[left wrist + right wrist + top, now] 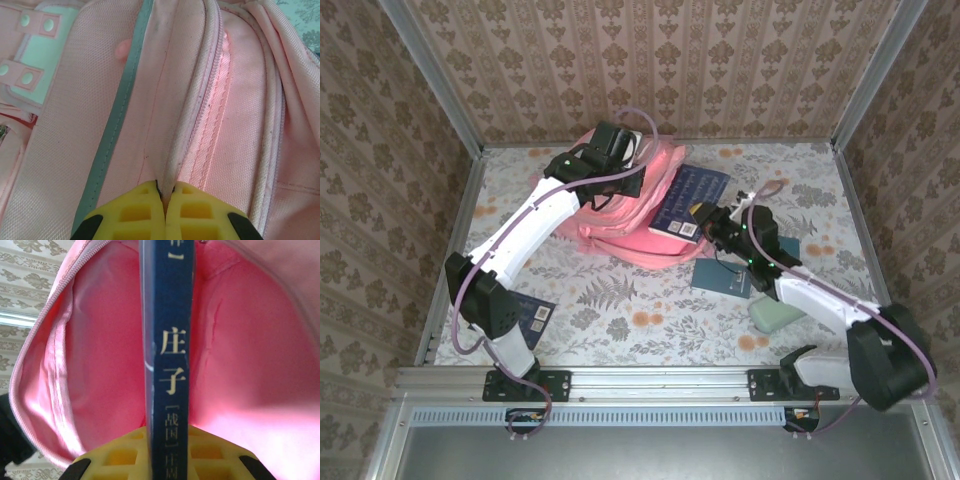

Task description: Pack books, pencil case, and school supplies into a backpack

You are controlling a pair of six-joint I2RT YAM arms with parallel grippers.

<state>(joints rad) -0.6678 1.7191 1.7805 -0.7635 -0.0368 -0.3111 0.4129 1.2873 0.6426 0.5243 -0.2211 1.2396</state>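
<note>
**Spotter:** Which way does the book lie from your right hand (165, 457)?

**Me:** Straight ahead. My right hand is clamped on the navy book (167, 340), spine toward the wrist camera. Its long axis runs across my hand's pointing direction, with the fore-edge facing into the backpack (95, 370).

**Spotter:** And the mouth?

**Me:** It gapes on both sides of the book's far end. Beyond it, my left hand (165, 212) is closed, pinching a fold of fabric beside the zipper (212, 95). I judge 1 straight push across that axis, by the right arm, is what's needed.
</note>
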